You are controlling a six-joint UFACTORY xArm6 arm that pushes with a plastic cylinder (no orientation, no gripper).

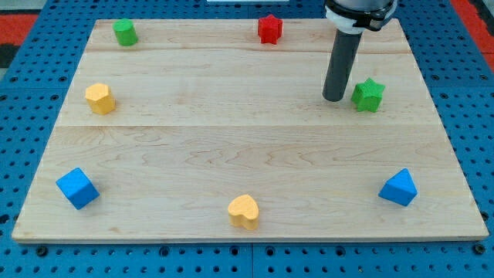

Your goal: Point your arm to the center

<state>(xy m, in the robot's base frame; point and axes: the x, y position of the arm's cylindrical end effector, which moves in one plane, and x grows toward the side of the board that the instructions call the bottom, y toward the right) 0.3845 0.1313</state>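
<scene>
Wooden board (247, 139) made of pale planks lies on a blue perforated base (31, 255), and seven small blocks are spread around its edges. My tip (334, 99) stands on the board in the upper right part, at about 2 o'clock from the board's center (247, 127), and it is well apart from that center. It is only a straight dark rod, so it has nothing to spread or press together, and it holds nothing. Just beside the tip, at its 3 o'clock, is the green star block (368, 94); whether they touch, I cannot tell. The red star block (269, 28) is at about 12 o'clock of the board, near the top edge. The green cylinder block (124, 32) sits at 11 o'clock, in the top left corner. The yellow block (100, 98) is at 9 o'clock, near the left edge. The blue cube (77, 188) is at 8 o'clock, the yellow heart block (244, 211) at 6 o'clock, and the blue triangular block (398, 188) at 4 o'clock.
</scene>
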